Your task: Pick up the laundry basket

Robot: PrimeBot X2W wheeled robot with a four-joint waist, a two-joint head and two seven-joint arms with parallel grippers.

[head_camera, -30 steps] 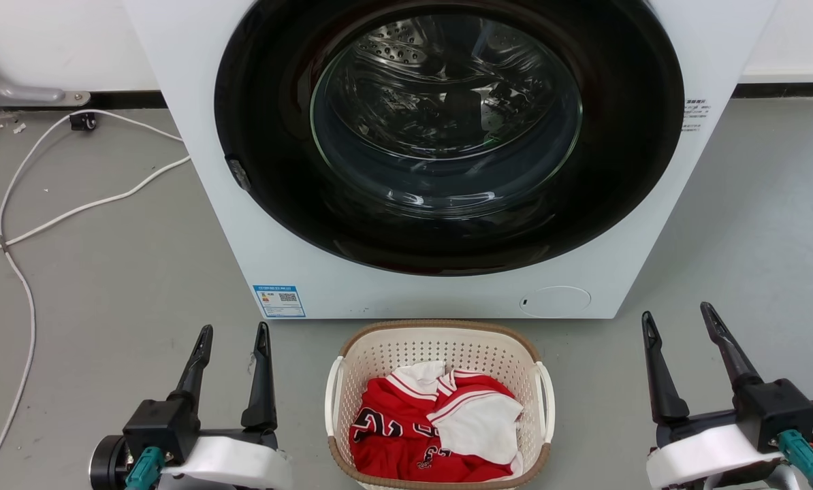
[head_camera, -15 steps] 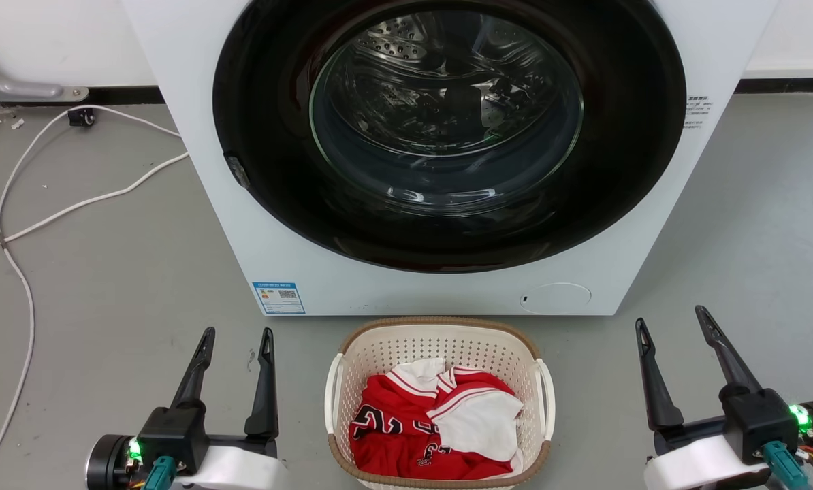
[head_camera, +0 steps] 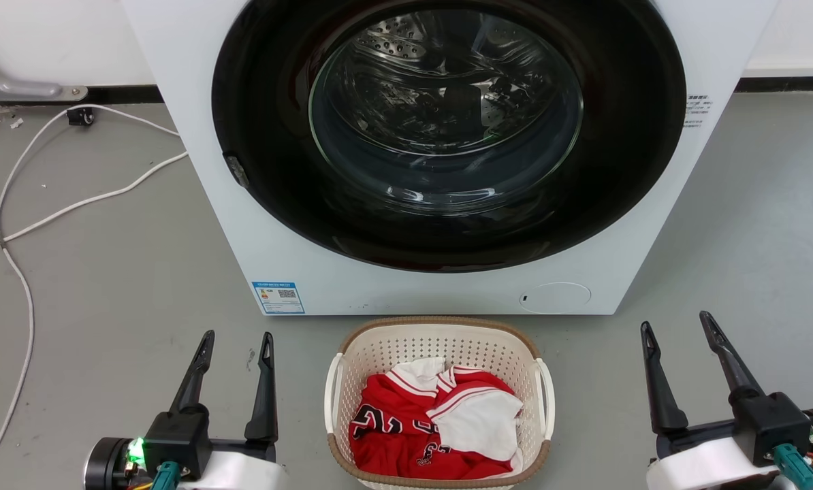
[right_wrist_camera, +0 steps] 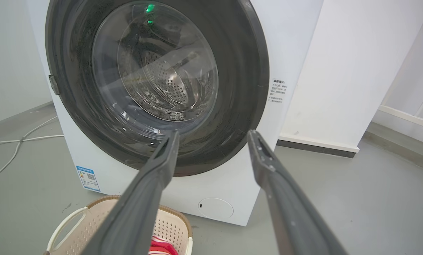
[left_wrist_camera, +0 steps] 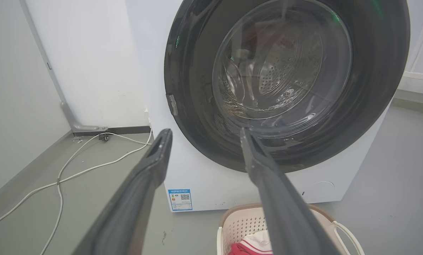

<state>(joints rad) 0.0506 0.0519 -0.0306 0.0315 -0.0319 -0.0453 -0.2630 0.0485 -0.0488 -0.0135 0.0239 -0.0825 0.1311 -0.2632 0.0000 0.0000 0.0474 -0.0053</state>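
The basket [head_camera: 440, 346] sits on the floor [head_camera: 107, 272] between the left hand [head_camera: 237, 335] and the right hand [head_camera: 676, 320]. Both are spread wide and empty, probably so each takes a handle [head_camera: 329, 401].

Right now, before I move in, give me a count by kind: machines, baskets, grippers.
washing machine: 1
laundry basket: 1
grippers: 2, the left gripper and the right gripper, both open
Total: 4

Laundry corner of a bare room, front-loading washing machine [head_camera: 379, 292], grey floor [head_camera: 107, 272], white walls [head_camera: 39, 41], trailing cable [head_camera: 31, 303]
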